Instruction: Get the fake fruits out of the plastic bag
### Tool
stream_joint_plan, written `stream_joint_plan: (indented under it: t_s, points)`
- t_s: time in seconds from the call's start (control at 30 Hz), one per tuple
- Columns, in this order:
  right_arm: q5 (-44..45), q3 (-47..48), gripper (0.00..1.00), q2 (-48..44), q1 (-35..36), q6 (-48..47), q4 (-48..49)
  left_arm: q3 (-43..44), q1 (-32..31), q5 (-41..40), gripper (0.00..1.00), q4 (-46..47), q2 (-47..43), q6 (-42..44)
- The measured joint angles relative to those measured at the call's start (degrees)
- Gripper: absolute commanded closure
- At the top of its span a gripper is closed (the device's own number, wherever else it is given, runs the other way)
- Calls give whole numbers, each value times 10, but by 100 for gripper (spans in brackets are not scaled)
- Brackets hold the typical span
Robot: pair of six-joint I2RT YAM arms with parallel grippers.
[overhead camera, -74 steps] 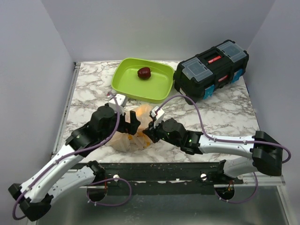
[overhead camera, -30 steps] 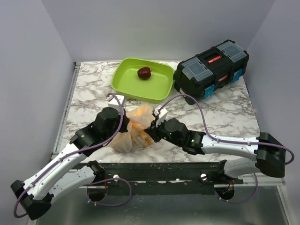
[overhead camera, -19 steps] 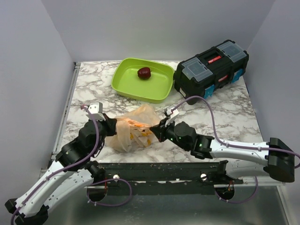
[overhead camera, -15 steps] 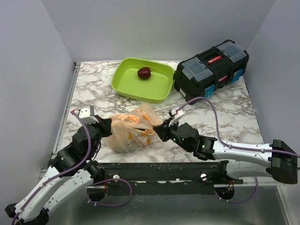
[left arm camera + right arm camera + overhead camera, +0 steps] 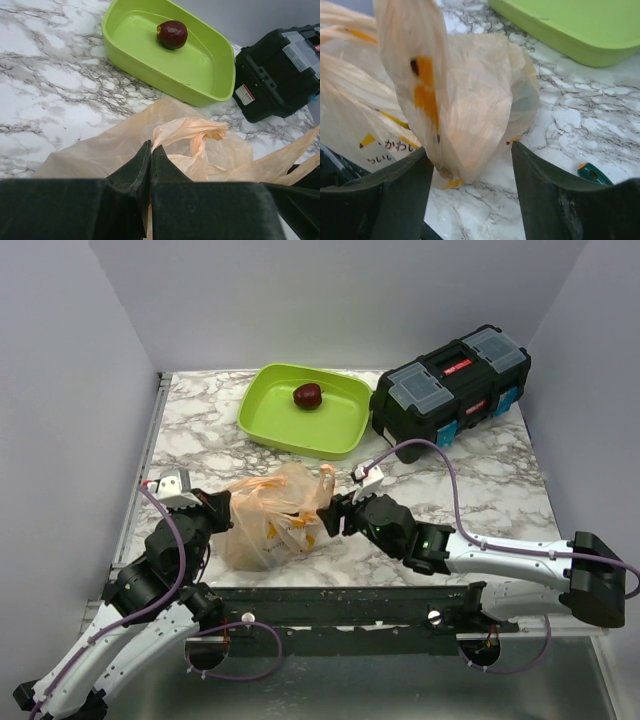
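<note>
Right claw gone slack: jaws parted, with a hanging fold of the plastic bag loose between them and not pinched, though clamped on that same side a second ago. Left claw shut tight on the bag's opposite edge, film nipped between closed fingers. Drawn back toward the left side of the counter since a second ago, dragging the bag along with it.

Meaning for the task, as a judgement only: two-sided pull on the bag given up on the right, so probably a fresh grip or a reach into the mouth next. No new fruit out yet.

Plastic bag: lying bulged on the counter between the two claws, toward the near edge. Yellow-orange patches visible through the film, but fruit and printed lettering impossible to tell apart.

Lime-green tray, behind the bag: one dark red fake fruit and nothing else.

Black toolbox, right of the tray: lid closed, contents hidden.

Small green-handled tool on the counter near the right claw, visible only from the right wrist.
</note>
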Motion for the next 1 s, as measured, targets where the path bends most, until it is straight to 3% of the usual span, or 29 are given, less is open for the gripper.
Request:
stream_joint_plan:
  t_s: [0.07, 0.13, 0.3, 0.37, 0.47, 0.53, 0.63, 0.73, 0.87, 1.0]
  points:
    - [23, 15, 32, 1, 0, 5, -8, 0, 0, 6, 100, 2, 0, 4]
    - [42, 22, 25, -2, -3, 12, -12, 0, 0, 11, 100, 4, 0, 6]
    - [51, 22, 24, -15, -27, 19, -18, 0, 0, 16, 100, 3, 2, 9]
    - [47, 22, 28, -18, -43, 20, -19, 0, 0, 18, 100, 3, 3, 10]
    - [26, 26, 44, -18, -66, 23, -20, 0, 0, 25, 100, 2, 4, 11]
    - [11, 28, 59, -19, -75, 25, -20, 0, 0, 30, 91, 2, 6, 13]
    - [-17, 29, 78, -21, -77, 25, -20, 6, 0, 44, 62, -2, 15, 20]
    - [-41, 29, 93, -25, -77, 24, -20, 20, 0, 61, 40, -5, 29, 31]
    - [-67, 29, 99, -34, -77, 23, -20, 52, 0, 90, 20, -8, 53, 54]
    - [-82, 28, 99, -39, -77, 24, -19, 105, 0, 126, 13, -15, 95, 85]
